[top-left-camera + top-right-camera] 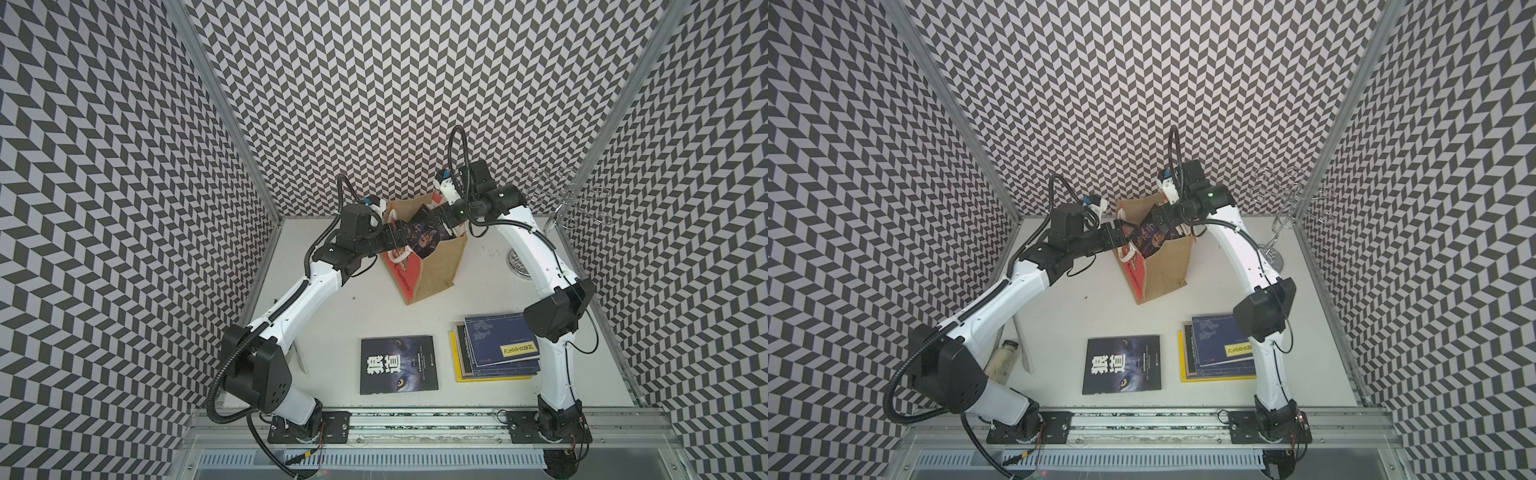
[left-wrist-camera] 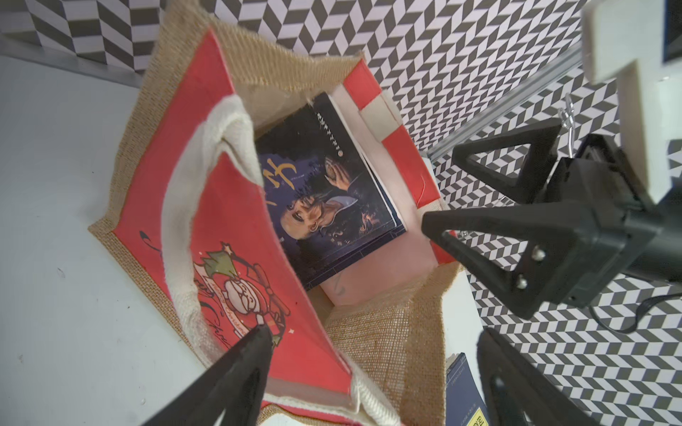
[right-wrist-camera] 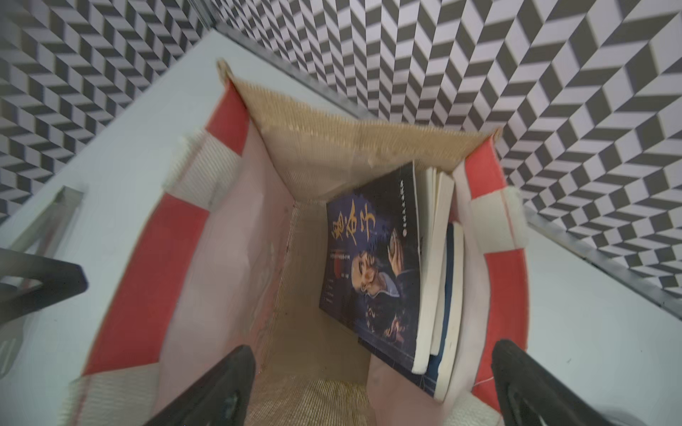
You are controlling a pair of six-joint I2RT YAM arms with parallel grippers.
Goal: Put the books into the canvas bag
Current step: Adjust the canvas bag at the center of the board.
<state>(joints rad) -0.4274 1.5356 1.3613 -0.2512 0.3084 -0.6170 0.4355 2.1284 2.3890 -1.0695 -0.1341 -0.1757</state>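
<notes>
Several books in bag: a dark-covered book with a painted face [image 3: 372, 265] stands on edge inside the canvas bag [image 1: 436, 270], leaning on two or three more paperbacks against one red wall — packed to one side, so the rest of the floor stays free.
Bag: upright at 12 o'clock on the tabletop [image 1: 332, 299], mouth spread wide; it sits between the two arms, presumably so either can reach in.
Left gripper [image 2: 372, 354]: fingers spread and empty, one finger [image 2: 240, 372] outside the red printed face and the other across the mouth; whether any touches the cloth I cannot tell. It looks placed to keep the soft wall from folding in.
Right gripper [image 3: 372, 383]: fingers spread wide, holding nothing, hanging over the bag mouth straight above the books.
Books left out: a wolf-eye book [image 1: 399, 365] lies flat at 6 o'clock; a stack topped by a navy book with a yellow label [image 1: 500, 340] lies just to its right, at about 5 o'clock, beside the right arm.
Judgement: part done — the loose book and the stack are yet to go in.
</notes>
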